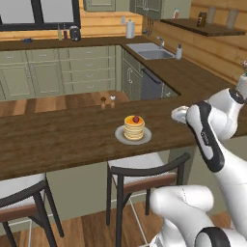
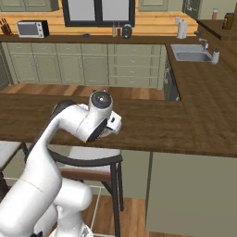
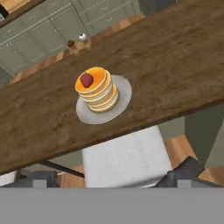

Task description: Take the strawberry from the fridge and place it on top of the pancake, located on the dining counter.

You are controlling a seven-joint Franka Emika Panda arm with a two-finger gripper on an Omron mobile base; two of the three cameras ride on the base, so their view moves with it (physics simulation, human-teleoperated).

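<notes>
While your two small dark fingers (image 3: 39, 180) stand wide apart with nothing between them at the bottom of the hand view, they hang off the counter's near edge, above a white padded bar stool seat (image 3: 124, 155). At about 11 o'clock from the fingers you see the tiny red rounded strawberry (image 3: 86, 79) sitting on top of the short stack of round golden-tan pancakes (image 3: 97, 89), a little off centre on the top pancake. That stack rests on a round grey plate (image 3: 123, 96), which lies on the long dark brown wooden dining counter (image 3: 175, 57), close to its near edge.

From the left base view, the strawberry (image 1: 136, 118) again crowns the pancakes (image 1: 134, 128), and the white hand is at 3 o'clock from the plate (image 1: 120, 136), apart from it. Beyond the stack, at 11 o'clock, two small shakers (image 1: 107, 101) stand at the counter's far edge. In the right base view your arm covers the plate.
</notes>
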